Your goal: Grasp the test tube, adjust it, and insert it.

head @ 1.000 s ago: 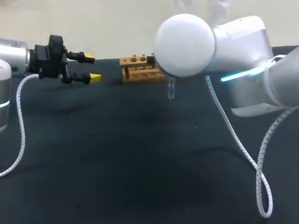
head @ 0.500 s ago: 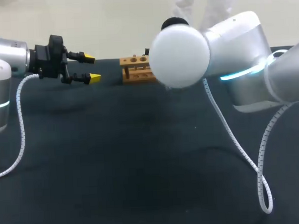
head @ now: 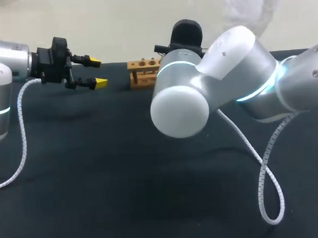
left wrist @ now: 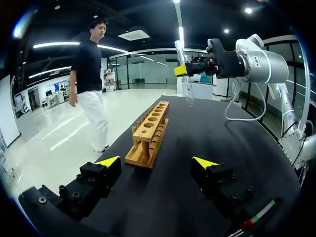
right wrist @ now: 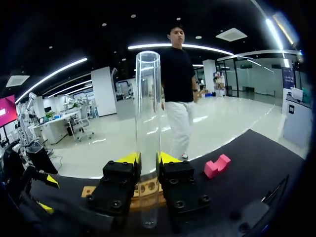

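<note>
A clear glass test tube (right wrist: 148, 118) stands upright between the yellow-tipped fingers of my right gripper (right wrist: 148, 159), which is shut on its lower half. In the left wrist view the test tube (left wrist: 187, 84) hangs in my right gripper (left wrist: 183, 69), above the table past the far end of the wooden rack (left wrist: 148, 131). The rack (head: 143, 72) sits at the table's back middle, with a row of holes on top. In the head view my right arm hides the tube and part of its gripper. Left of the rack, my left gripper (head: 91, 72) hovers open and holds nothing.
A pink block (right wrist: 217, 166) lies on the black table beyond my right gripper, to one side of the rack (right wrist: 89, 190). My right arm's white coiled cable (head: 267, 172) loops down over the table's right part. My left gripper (right wrist: 48, 193) shows off to the side.
My right arm has swung round: its elbow dropped toward the table's middle and its gripper now covers the tube, which earlier hung in sight beside the rack. The left arm has kept still.
</note>
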Controlling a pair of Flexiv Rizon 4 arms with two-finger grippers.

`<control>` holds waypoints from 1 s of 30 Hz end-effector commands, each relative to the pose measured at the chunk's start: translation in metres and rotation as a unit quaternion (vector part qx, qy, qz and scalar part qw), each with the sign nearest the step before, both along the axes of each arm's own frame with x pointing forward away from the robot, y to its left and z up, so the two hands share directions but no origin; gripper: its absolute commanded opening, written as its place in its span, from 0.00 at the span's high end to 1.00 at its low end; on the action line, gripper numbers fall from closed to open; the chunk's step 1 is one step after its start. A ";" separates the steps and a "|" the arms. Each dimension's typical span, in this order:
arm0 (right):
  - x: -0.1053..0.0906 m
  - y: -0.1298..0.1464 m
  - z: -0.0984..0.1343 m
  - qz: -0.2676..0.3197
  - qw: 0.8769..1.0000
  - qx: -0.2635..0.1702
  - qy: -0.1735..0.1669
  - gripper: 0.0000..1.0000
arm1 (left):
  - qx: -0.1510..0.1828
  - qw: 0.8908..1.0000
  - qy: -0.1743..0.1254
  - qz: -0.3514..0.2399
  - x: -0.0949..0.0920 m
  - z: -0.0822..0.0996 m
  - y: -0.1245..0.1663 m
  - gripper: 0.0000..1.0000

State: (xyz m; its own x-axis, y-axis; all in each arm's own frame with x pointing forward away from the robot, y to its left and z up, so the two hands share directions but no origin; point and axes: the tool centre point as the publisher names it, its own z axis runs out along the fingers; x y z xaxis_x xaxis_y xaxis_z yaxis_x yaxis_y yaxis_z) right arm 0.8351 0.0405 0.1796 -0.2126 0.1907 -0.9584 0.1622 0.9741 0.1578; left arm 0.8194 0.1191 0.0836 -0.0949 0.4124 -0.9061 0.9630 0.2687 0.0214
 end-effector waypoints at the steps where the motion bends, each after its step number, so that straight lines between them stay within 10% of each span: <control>1: 0.007 -0.003 0.005 -0.002 1.000 -0.004 -0.025 1.00 | -0.002 1.000 -0.003 0.001 -0.001 -0.001 0.001 0.00; 30: 0.054 0.000 0.007 0.003 0.988 -0.045 -0.149 1.00 | -0.002 1.000 -0.003 0.001 -0.001 -0.001 0.001 0.00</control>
